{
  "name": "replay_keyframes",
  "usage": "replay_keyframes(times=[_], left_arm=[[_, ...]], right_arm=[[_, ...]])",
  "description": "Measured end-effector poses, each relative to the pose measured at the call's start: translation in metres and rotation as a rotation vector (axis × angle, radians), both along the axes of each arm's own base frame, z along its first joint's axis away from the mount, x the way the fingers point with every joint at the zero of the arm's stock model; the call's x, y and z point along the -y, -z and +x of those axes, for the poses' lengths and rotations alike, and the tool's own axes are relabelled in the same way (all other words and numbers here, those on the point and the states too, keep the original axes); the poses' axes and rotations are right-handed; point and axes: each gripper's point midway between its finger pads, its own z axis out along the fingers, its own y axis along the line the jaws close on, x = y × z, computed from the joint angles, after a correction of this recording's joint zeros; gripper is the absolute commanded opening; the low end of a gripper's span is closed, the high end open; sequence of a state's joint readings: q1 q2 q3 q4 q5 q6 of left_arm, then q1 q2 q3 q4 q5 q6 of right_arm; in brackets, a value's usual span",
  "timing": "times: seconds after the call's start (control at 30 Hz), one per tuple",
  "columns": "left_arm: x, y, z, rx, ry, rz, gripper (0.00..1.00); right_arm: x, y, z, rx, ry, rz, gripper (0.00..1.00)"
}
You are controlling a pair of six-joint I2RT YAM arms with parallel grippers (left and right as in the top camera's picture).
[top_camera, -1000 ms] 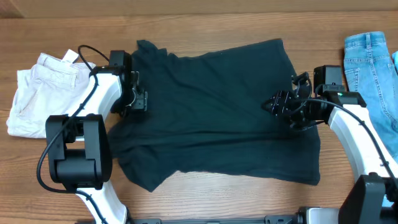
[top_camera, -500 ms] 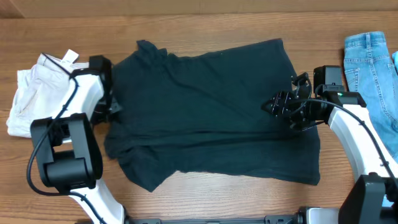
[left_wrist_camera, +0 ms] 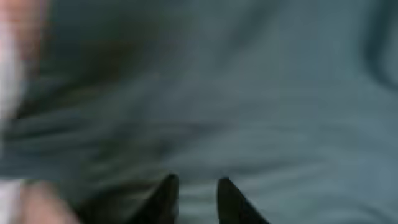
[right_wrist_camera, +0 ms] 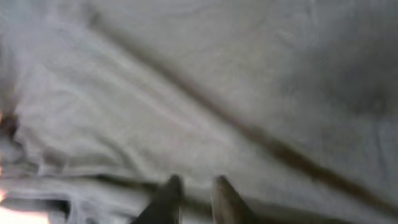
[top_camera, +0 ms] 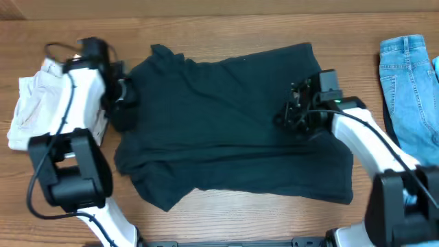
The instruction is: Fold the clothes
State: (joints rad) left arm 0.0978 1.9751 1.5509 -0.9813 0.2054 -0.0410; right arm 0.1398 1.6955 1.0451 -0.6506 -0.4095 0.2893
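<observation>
You are looking at the left pincer (left_wrist_camera: 196, 182) and right pincer (right_wrist_camera: 194, 182) hanging nearly closed over the dark T-shirt (top_camera: 226, 116), and you cannot tell whether either grips it.

The overhead camera looked straight down. Wrist cameras at 9 and 3 o'clock looked closely onto the T-shirt (top_camera: 233, 123), shared by all views.

A robotics lab bench, it seems: plain wood-grain worktop (top_camera: 233, 223), cabled white-and-black left arm (top_camera: 79, 96) at frame left, right arm (top_camera: 357, 137) at frame right, dark T-shirt (top_camera: 226, 123) spread flat at centre.
</observation>
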Motion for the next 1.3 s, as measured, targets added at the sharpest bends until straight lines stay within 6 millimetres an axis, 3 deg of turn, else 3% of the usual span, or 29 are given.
replay_keyframes(times=[0.07, 0.13, 0.23, 0.43, 0.63, 0.8, 0.93, 1.0, 1.07, 1.13, 1.23, 1.3], left_arm=[[0.040, 0.000, -0.001, 0.017, 0.162, 0.004, 0.08], [0.067, 0.002, -0.002, 0.033, 0.255, 0.025, 0.09], [0.092, 0.012, -0.004, 0.053, 0.328, 0.045, 0.12], [0.086, 0.056, -0.023, 0.031, 0.326, 0.065, 0.09], [0.087, 0.073, -0.014, 0.061, 0.313, 0.059, 0.10], [0.095, 0.073, 0.035, 0.126, 0.230, 0.002, 0.14], [0.094, 0.065, 0.097, 0.216, 0.110, -0.033, 0.25], [0.087, 0.060, 0.119, 0.239, 0.066, -0.029, 0.25], [0.079, 0.045, 0.137, 0.261, 0.039, -0.019, 0.26], [0.068, 0.008, 0.157, 0.313, 0.017, 0.001, 0.26], [0.051, -0.054, 0.180, 0.418, -0.001, 0.036, 0.27], [0.037, -0.097, 0.181, 0.455, -0.012, 0.048, 0.29]], right_arm=[[0.003, 0.025, -0.001, -0.060, 0.015, -0.024, 0.07], [0.005, 0.045, -0.002, -0.100, 0.021, -0.035, 0.06], [0.004, 0.057, 0.000, -0.110, 0.015, -0.035, 0.04], [0.004, 0.054, 0.017, -0.040, 0.023, -0.037, 0.04], [-0.006, 0.060, 0.039, 0.011, 0.045, 0.023, 0.04], [-0.017, 0.058, 0.077, 0.148, 0.046, 0.087, 0.04], [-0.016, 0.055, 0.106, 0.253, 0.058, 0.078, 0.07], [-0.015, 0.049, 0.118, 0.273, 0.068, 0.062, 0.14], [-0.013, 0.036, 0.133, 0.282, 0.078, 0.049, 0.37], [-0.010, 0.020, 0.142, 0.273, 0.071, 0.031, 0.45], [0.007, 0.006, 0.141, 0.205, 0.070, -0.006, 0.49], [0.024, 0.000, 0.134, 0.139, 0.087, -0.026, 0.49]])
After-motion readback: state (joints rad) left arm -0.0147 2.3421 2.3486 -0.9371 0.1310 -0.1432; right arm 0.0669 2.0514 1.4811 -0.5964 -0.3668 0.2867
